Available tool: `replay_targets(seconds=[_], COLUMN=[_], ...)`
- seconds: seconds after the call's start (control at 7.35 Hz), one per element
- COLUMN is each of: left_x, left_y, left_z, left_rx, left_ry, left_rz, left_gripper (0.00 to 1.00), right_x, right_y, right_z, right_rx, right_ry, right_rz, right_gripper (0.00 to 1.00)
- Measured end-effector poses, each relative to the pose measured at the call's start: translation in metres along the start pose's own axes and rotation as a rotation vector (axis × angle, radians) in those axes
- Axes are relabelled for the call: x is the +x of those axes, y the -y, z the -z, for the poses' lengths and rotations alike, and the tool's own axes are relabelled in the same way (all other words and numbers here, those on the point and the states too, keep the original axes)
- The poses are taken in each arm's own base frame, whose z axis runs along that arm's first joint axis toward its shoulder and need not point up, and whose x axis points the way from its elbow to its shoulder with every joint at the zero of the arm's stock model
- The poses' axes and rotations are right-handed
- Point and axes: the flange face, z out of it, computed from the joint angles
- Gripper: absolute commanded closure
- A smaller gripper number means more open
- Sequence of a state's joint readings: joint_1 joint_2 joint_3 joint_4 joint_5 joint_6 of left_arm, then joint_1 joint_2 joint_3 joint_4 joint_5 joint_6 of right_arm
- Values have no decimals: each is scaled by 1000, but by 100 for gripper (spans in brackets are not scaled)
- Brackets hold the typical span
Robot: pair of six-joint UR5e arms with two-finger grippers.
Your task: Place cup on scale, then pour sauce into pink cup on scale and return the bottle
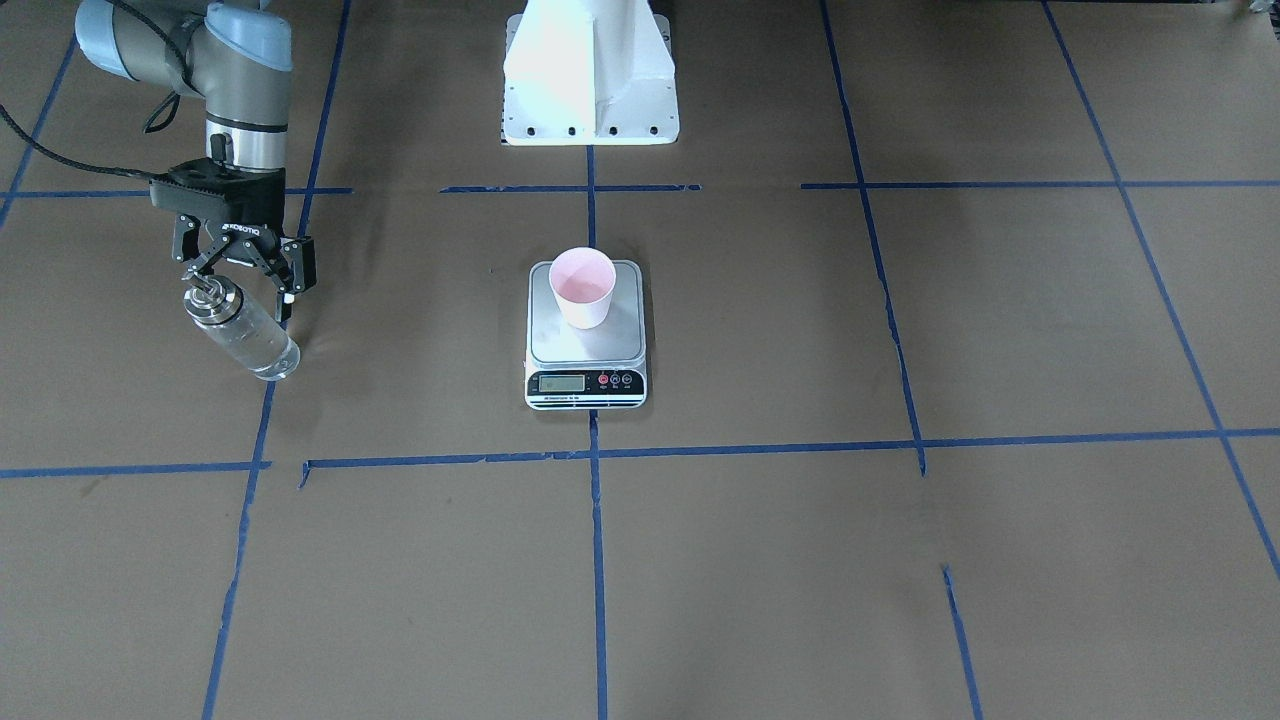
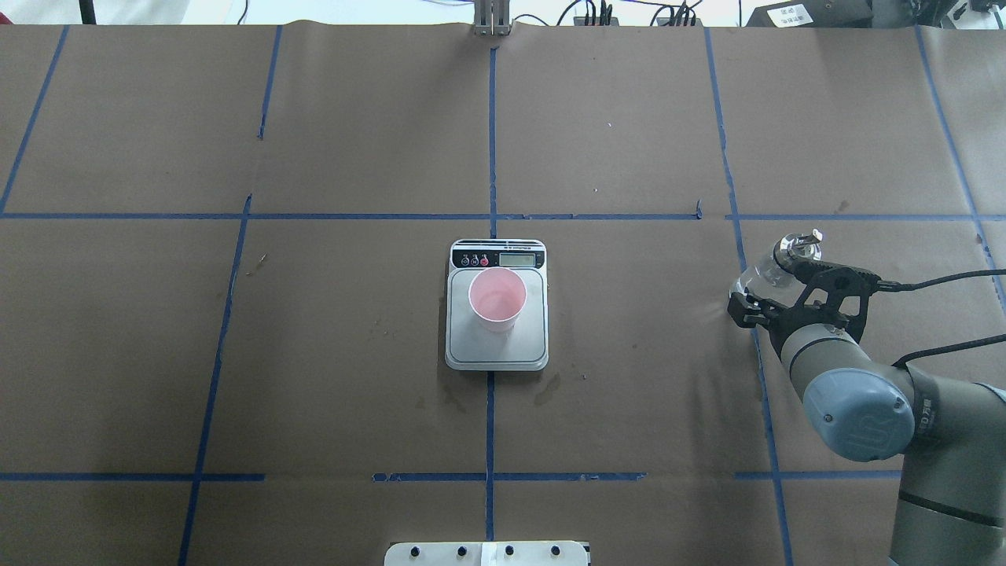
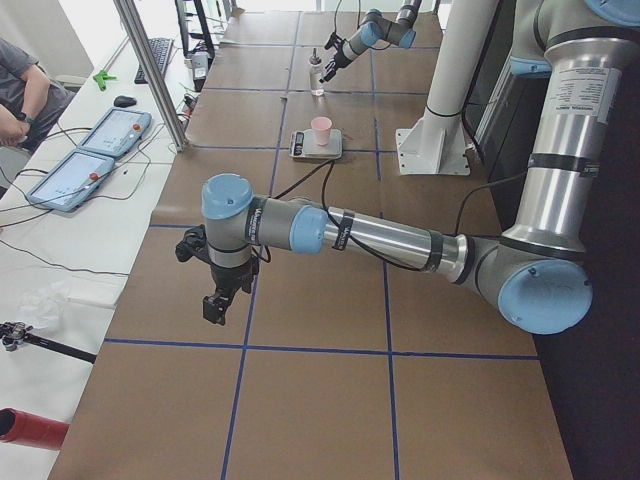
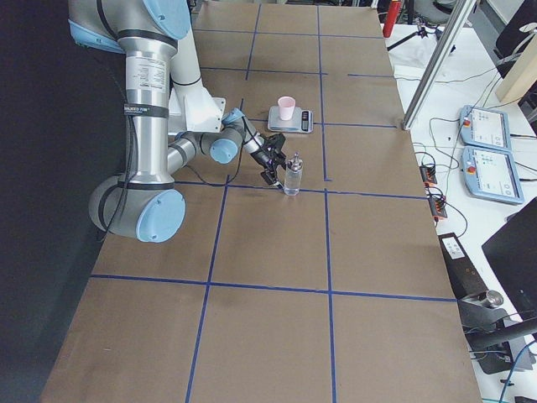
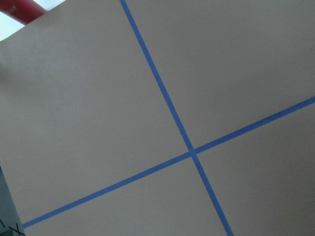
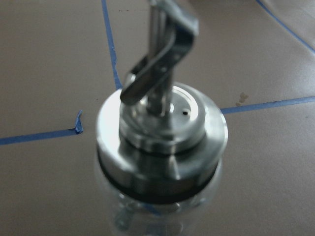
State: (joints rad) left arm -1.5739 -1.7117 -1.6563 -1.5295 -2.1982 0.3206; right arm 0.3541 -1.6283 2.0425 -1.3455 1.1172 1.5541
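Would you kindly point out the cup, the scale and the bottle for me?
cup (image 2: 497, 297), overhead exterior view, pink inside.
scale (image 2: 495, 352), overhead exterior view, bare steel platform.
bottle (image 1: 248, 340), exterior front-facing view, clear glass body.

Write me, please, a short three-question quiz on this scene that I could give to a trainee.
1. True or false: the cup stands on the scale.
2. Which arm's gripper is at the bottle? A. the left arm's. B. the right arm's. C. neither arm's.
3. Fill in: the bottle stands ___, not on its side.

Key
1. True: it stands on the steel platform.
2. B: the right gripper is at the bottle's cap, jaws apart.
3. Upright.
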Motion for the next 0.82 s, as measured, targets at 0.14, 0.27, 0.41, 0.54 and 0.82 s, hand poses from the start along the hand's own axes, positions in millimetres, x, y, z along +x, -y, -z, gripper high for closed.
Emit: replay_targets(seconds=[0.14,0.27,0.41,0.54,0.82], left_x=[0,0,0,0,0], left_y=[0,0,1,1,1], left_z=[0,0,1,1,1], left_rx=[0,1,1,1,1], left_ry=[0,0,0,0,1], left_rz=[0,-1,-1,-1,-1], left_gripper=[0,0,0,0,0], right_x=[-4,-7,-11,-14,-18], right_y=[2,6,11,19,60], right_z=[20,46,73,100,137], right_rx=[-72,-153,-238,-317,-430], right_ry=[-19,-39,-57,-67,-77], right_rz=[11,22,44,82,167], right_gripper=[0,0,0,0,0])
